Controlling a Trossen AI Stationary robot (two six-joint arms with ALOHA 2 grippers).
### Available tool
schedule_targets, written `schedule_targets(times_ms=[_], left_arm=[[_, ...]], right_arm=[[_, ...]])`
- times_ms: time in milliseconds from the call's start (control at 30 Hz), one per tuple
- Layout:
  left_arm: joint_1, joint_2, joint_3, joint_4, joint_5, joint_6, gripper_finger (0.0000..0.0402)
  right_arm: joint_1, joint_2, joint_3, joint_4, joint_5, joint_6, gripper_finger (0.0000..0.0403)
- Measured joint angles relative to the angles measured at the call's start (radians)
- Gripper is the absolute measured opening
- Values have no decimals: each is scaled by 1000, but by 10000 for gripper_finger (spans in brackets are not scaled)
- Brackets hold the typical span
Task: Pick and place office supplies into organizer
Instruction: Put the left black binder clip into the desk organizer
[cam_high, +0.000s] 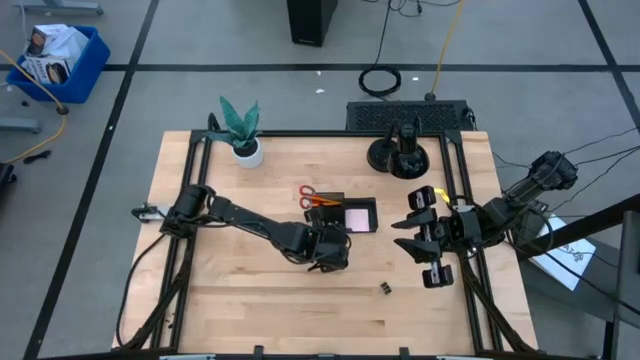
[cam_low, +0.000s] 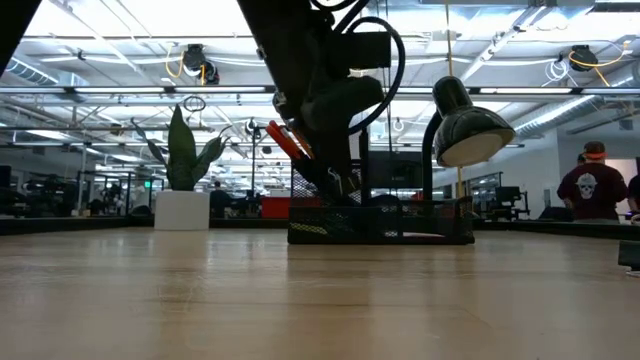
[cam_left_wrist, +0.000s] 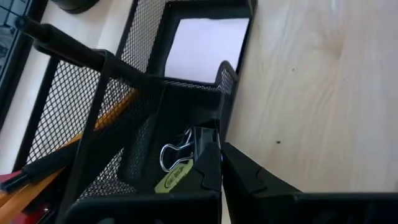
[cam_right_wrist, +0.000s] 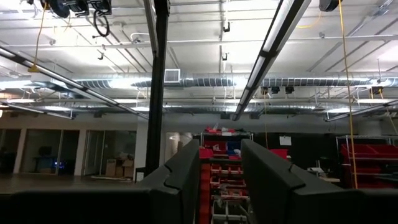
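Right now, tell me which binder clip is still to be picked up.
The lone binder clip on bare table, nearer the front edge; the other binder clip is held in the left gripper, above the organizer.

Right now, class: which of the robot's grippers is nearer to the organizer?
Left. The left gripper hangs shut at the organizer's front edge, holding a binder clip over a compartment. The right gripper waits well off to its right, fingers apart.
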Motion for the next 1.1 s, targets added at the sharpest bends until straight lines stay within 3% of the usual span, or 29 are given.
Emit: schedule_targets(times_ms=[833,1100], left_arm=[[54,-11,26,-51,1,60,0],[79,-10,25,-63,52,109,0]], right_arm=[[0,0,0,-15,0,3,109],[0,0,0,-15,0,12,109]])
